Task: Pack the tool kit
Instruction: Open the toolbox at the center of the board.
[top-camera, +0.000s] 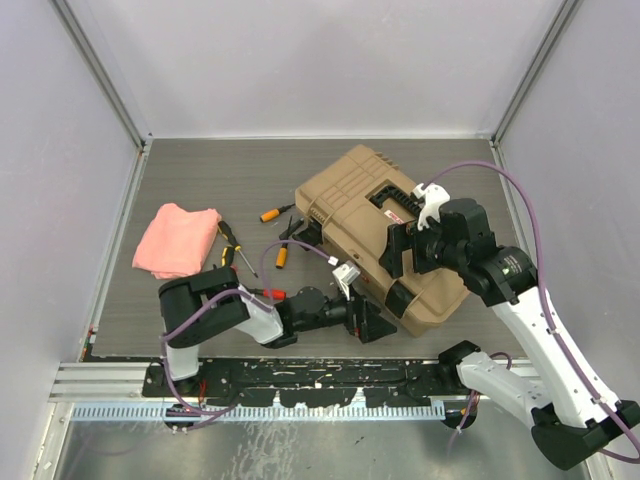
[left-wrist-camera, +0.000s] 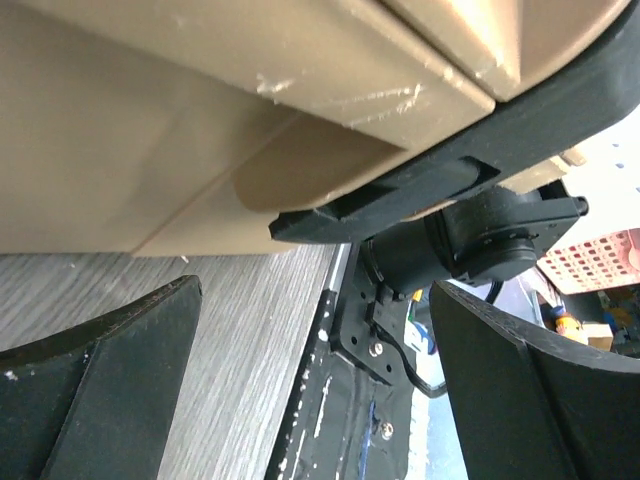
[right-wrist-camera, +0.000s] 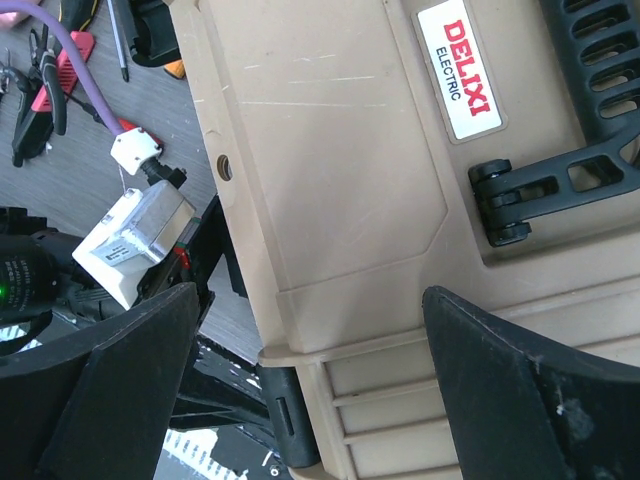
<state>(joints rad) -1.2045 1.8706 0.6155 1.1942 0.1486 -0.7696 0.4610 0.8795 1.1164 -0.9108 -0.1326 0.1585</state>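
Observation:
The tan ribbed case (top-camera: 385, 235) lies closed at the centre right of the table. Its red label (right-wrist-camera: 460, 70) and black handle (right-wrist-camera: 600, 60) show in the right wrist view. My right gripper (top-camera: 400, 262) hovers open over the case's middle, its fingers (right-wrist-camera: 540, 390) straddling the ribbed edge and a black latch (right-wrist-camera: 290, 420). My left gripper (top-camera: 370, 320) is open and empty, low at the case's near-left corner, under a black latch (left-wrist-camera: 420, 190). Orange-handled screwdrivers (top-camera: 272, 213) (top-camera: 283, 255), pliers (top-camera: 230, 240) and a red-handled tool (top-camera: 270, 294) lie loose left of the case.
A pink folded cloth (top-camera: 175, 240) lies at the left. Grey walls close in the table on three sides. The metal rail (top-camera: 300, 375) with both arm bases runs along the near edge, just beside my left gripper.

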